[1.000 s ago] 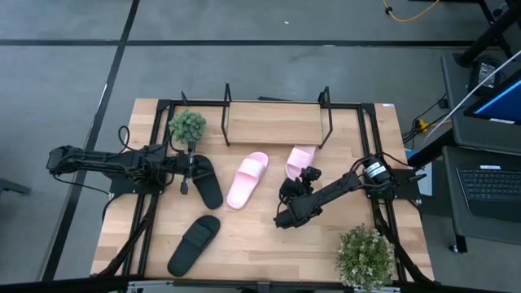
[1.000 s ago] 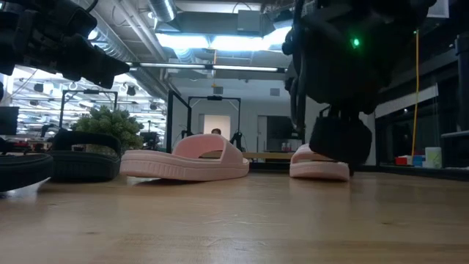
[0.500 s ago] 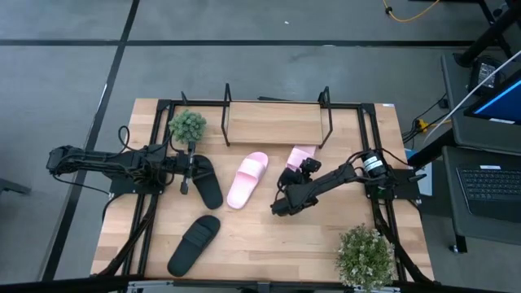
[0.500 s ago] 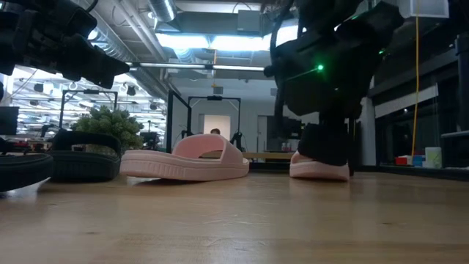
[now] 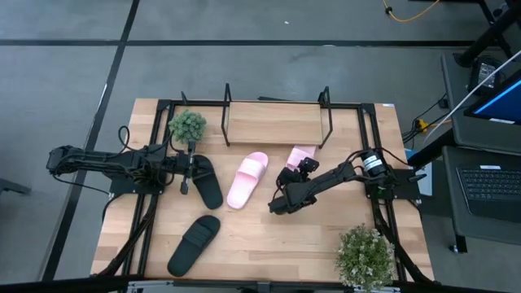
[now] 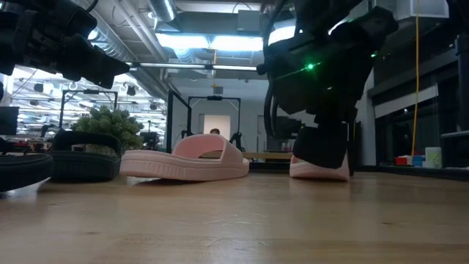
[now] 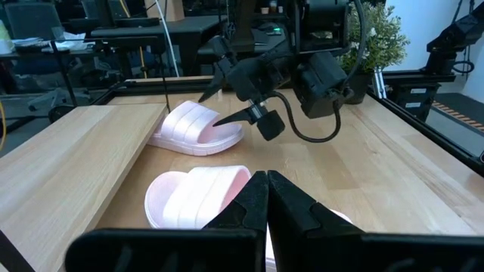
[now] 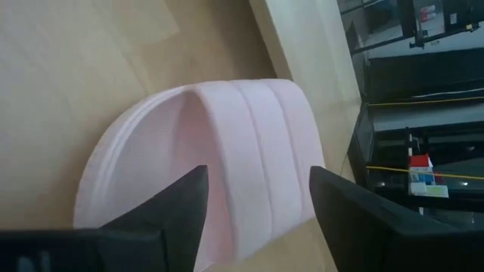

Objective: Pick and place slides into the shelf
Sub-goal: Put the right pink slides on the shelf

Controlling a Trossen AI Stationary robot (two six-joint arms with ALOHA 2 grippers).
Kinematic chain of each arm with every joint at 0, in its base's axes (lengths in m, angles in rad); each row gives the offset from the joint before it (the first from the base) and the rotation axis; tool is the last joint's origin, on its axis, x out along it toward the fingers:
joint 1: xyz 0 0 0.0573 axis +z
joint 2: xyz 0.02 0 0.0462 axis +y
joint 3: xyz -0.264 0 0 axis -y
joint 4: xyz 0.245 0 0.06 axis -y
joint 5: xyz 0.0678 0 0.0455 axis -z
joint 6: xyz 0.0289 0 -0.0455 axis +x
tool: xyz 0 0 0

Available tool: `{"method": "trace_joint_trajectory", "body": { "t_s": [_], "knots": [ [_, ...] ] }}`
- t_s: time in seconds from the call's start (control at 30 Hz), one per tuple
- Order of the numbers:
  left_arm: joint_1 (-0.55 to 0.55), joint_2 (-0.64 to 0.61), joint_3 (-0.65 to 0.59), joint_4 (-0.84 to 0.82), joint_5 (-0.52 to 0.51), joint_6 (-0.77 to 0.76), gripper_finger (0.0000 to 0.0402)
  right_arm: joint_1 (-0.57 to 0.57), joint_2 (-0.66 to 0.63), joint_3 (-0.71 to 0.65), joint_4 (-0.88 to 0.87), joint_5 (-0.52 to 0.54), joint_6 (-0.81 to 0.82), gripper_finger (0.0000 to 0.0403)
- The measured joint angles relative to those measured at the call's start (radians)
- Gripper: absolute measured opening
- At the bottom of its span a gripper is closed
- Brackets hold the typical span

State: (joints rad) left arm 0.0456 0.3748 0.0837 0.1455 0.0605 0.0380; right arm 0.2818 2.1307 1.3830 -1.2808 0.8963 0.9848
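Two pale pink slides lie sole-down on the table: one in the middle [image 5: 247,179], one by the shelf's right foot [image 5: 303,153]. My right gripper [image 8: 257,219] is open just over that second slide [image 8: 242,143], one finger on each side of its strap, touching nothing that shows. It also shows in the left wrist view [image 7: 231,102]. One black slide [image 5: 207,185] lies beside my shut left gripper [image 5: 186,175], the other [image 5: 194,244] lies near the table's near edge. The shelf [image 5: 277,122] stands at the far edge.
A small plant [image 5: 187,124] stands left of the shelf, close to my left gripper. A larger plant [image 5: 366,254] stands at the near right corner. Bare tabletop [image 5: 269,244] lies between the near black slide and that plant.
My right gripper has moved a little toward the table's left and far edge, coming over the strap of the pink slide by the shelf. The slides have stayed where they were.
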Motion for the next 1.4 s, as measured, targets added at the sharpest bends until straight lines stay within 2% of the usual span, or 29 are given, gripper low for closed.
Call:
{"method": "trace_joint_trajectory", "body": {
  "t_s": [0.27,0.53,0.87,1.13,1.4],
  "knots": [
    [0.0,0.0,0.0,0.0,0.0,0.0,0.0,0.0,0.0,0.0,0.001,-0.009,0.002,0.0232],
    [0.0,0.0,0.0,0.0,0.0,-0.002,0.0,0.0,0.0,0.0,0.009,-0.087,0.002,0.0232],
    [0.0,0.0,0.0,0.006,-0.002,-0.032,0.0,-0.015,0.0,0.0,-0.009,-0.084,0.001,0.0232],
    [0.0,0.0,0.0,0.006,-0.069,-0.061,0.0,-0.05,0.0,0.0,-0.026,-0.081,-0.003,0.0232],
    [0.0,0.0,0.0,0.006,-0.07,-0.061,0.0,-0.08,0.0,0.0,0.027,-0.083,-0.085,0.0232]
  ]
}}
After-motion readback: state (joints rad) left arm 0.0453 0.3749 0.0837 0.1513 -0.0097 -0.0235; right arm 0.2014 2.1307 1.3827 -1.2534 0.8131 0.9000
